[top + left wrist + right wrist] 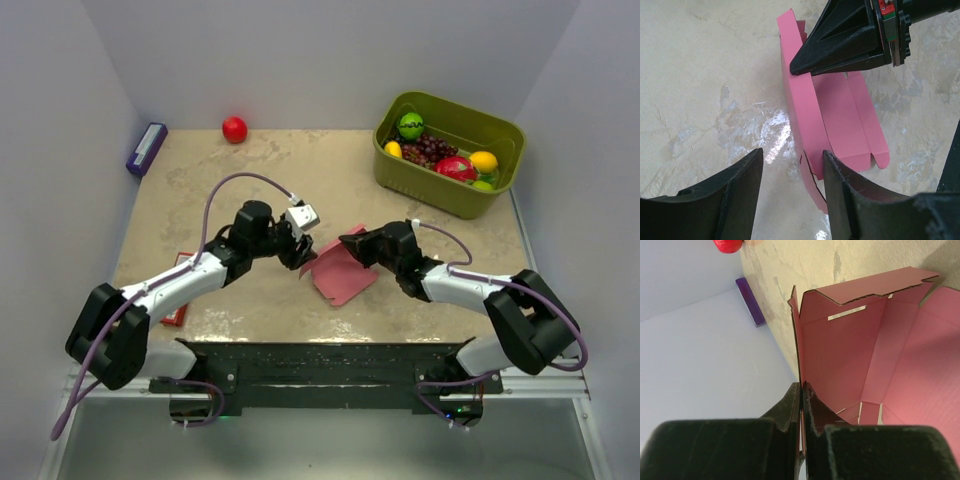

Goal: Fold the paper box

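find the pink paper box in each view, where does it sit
top external: paper box near the middle.
left wrist: centre right, one panel raised.
right wrist: fills the right half, interior showing.
shared landmark: right gripper, shut on its raised panel, seen in all three.

Beige marbled tabletop [200,190]. Far left corner: a purple block [147,149] lies by the wall. To its right, apart from it, a red ball [234,129] sits near the back edge. Far right corner: an olive-green basket [447,197] holds a green fruit [410,125], dark grapes [430,150], a lemon [483,161] and a red fruit [455,168]. On my near left is a red flat packet [176,316], only partly in view.
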### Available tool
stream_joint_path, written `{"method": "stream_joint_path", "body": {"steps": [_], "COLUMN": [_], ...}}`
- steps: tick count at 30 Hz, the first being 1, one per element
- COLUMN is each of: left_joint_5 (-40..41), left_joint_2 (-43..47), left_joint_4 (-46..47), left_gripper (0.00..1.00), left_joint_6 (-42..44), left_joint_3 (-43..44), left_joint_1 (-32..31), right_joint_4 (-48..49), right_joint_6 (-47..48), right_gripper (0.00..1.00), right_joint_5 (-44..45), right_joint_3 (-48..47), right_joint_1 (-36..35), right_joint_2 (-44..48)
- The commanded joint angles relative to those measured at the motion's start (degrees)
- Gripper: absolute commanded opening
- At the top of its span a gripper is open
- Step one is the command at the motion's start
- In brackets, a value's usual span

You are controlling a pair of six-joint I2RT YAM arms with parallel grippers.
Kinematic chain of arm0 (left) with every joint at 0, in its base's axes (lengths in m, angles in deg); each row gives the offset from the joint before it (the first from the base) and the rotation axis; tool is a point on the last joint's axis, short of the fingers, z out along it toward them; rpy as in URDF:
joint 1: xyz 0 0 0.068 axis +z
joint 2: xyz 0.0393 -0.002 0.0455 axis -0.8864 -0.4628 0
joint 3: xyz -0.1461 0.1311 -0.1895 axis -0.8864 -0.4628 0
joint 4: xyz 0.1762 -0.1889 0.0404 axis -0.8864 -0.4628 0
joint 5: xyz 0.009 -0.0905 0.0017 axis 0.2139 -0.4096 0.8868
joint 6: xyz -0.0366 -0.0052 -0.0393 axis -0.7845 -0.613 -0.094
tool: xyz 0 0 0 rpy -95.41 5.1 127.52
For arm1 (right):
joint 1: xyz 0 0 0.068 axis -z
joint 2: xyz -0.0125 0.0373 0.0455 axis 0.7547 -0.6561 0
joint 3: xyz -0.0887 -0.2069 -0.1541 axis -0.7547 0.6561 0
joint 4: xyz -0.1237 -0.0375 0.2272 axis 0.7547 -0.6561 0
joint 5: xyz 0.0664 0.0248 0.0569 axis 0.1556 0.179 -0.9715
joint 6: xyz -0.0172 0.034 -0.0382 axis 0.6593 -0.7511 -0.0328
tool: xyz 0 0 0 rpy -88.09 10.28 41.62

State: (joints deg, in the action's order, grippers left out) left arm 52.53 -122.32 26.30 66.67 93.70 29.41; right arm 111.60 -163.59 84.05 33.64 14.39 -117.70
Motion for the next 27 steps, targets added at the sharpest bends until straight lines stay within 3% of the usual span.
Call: {"method": "stream_joint_path", "body": {"steps": [1,15,27], "left_joint_5": [1.9,10.0,16.2], "left_joint_2": [-0.9,-2.6,-4.1], "left_joint_4": [0.6,-0.9,3.5], "left_gripper": [0.55,0.53,0.48], "left_joint_6": [2.4,5.6,8.1], "left_joint_3": [2.2,2.3,2.7], "left_joint_1": [-1.3,-6.0,-8.7], "right_joint_4": [0.7,2.2,3.4], "right_joint_6": [0.0,-1.0,-1.5], "right_gripper": [0.00,0.00,0.00], "right_joint_5": [1.3,0.3,-0.9], "right_joint_3": [0.2,0.6,0.9], "right_joint_1": [-0.2,-0.3,-0.3], "right_joint_2": [0.9,0.0,-0.7]}}
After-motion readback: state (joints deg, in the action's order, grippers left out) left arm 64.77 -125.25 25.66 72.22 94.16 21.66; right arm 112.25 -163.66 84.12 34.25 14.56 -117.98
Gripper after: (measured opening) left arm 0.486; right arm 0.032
